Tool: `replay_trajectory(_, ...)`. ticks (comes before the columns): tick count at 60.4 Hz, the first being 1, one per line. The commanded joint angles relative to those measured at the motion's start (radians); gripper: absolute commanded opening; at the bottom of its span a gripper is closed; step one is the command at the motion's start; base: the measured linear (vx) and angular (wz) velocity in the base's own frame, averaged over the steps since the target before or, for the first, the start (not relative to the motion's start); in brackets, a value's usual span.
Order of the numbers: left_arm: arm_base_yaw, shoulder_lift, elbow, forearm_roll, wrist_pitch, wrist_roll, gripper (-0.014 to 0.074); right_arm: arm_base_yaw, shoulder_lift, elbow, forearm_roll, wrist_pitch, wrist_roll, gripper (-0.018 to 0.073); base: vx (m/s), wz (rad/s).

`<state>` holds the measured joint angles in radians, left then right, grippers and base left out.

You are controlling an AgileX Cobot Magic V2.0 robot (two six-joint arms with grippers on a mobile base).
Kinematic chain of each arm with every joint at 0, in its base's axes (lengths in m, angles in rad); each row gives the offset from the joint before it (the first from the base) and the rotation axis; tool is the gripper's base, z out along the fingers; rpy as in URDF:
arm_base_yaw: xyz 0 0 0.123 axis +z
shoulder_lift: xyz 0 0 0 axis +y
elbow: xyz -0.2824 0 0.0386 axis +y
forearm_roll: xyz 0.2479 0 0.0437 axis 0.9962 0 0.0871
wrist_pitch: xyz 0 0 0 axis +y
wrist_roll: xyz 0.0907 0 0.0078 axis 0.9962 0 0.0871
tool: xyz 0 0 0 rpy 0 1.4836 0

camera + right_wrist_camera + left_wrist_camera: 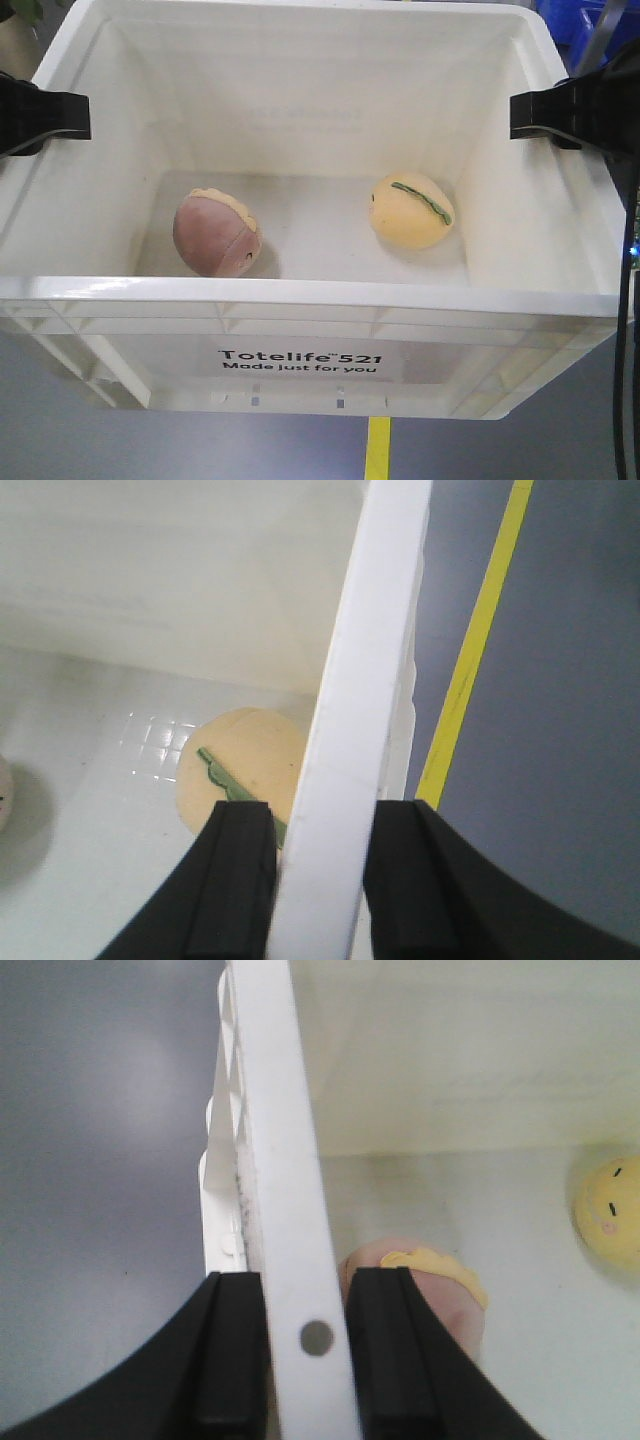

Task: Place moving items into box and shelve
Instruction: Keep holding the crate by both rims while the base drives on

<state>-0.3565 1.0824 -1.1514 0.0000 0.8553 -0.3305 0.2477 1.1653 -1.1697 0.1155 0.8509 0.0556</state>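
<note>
Two toys, front view: the pinkish-brown toy (215, 235) and the pale yellow toy (410, 210) both lie on the bottom of the box (300, 292), well apart, one toward each end.
Box, front view: its long axis runs side to side between the arms. Grey floor (100, 420) and a yellow line (378, 448) show beneath it, so I judge it lifted clear.
Hands, front view: the left hand (60, 112) sits on the left end wall's rim and the right hand (540, 115) on the right one, level with each other, neither nearer.
Left wrist view: black fingers (235, 1360) press on both faces of the white rim, pinching it. The pinkish-brown toy lies just inside.
Right wrist view: the fingers clamp the opposite rim likewise, with the pale yellow toy just inside that wall.
Coming move: no shelf is visible. The carry turns on holding that long axis level, or the toys may roll.
</note>
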Motion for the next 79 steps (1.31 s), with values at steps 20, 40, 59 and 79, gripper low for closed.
replay_trajectory(20,-0.002,-0.036,-0.042,0.009,-0.15,-0.001,-0.0006,-0.007,-0.032,-0.04,-0.038,-0.12,-0.019,-0.0005,0.52,0.09)
replay_trajectory(40,-0.002,-0.036,-0.042,0.009,-0.15,-0.001,-0.0006,-0.007,-0.032,-0.04,-0.038,-0.116,-0.019,-0.0005,0.55,-0.05)
replay_trajectory(59,-0.002,-0.036,-0.042,0.009,-0.15,-0.001,-0.0006,-0.007,-0.032,-0.04,-0.038,-0.111,-0.019,-0.0005,0.55,-0.14)
replay_trajectory(79,-0.002,-0.036,-0.042,0.009,-0.15,-0.001,-0.0006,-0.007,-0.032,-0.04,-0.038,-0.111,-0.019,-0.0005,0.56,-0.08)
